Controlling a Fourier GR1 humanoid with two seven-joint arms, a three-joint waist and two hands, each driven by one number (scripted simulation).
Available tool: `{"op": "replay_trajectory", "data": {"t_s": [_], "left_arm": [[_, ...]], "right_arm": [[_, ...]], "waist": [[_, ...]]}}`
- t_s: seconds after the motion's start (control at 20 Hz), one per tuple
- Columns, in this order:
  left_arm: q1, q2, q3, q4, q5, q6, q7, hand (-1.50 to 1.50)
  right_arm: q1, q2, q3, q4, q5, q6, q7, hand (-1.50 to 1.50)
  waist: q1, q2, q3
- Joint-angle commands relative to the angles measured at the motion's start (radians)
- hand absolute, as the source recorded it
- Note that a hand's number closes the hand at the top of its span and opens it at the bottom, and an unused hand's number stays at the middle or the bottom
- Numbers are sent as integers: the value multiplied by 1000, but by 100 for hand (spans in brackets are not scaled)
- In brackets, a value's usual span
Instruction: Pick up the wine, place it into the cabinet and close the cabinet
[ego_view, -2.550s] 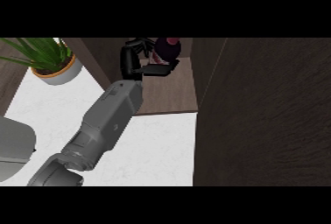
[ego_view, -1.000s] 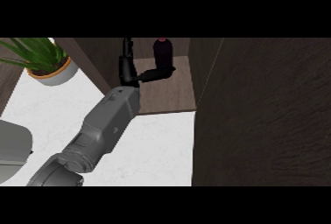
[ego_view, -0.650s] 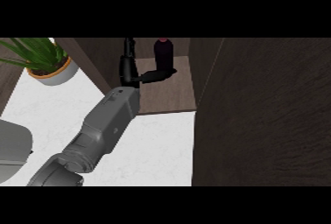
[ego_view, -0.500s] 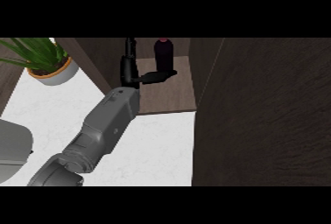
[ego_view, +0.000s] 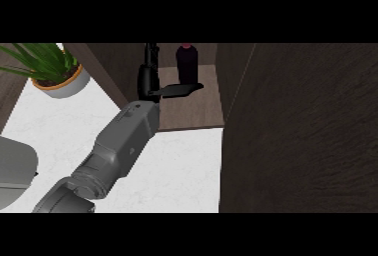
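Now wine bottle (ego_view: 187, 64) upright inside cabinet (ego_view: 193, 114), left robot hand (ego_view: 156, 82) beside it, fingers straight, apart.

The wine (ego_view: 187, 64) is a dark bottle with a reddish cap, standing upright on the wooden shelf inside the cabinet (ego_view: 193, 116), toward the back. The cabinet is dark brown wood and stands open, its door (ego_view: 303, 130) swung out to the right of the shelf, filling that side of the view.
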Motion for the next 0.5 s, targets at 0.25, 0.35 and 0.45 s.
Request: {"op": "replay_trajectory", "data": {"t_s": [0.25,0.35,0.45], "left_arm": [[102,2,-42,-34,117,-50,-16,-150],[140,2,-64,-46,141,-85,-11,-150],[137,2,-133,-106,189,-34,19,-150]], "right_arm": [[8,11,48,-66,5,-36,59,-150],[62,-10,13,-86,-37,-3,36,-150],[2,7,23,-15,5,-20,12,-150]], "waist": [[22,-11,-4],[17,-11,-3],[20,-15,-3]]}}
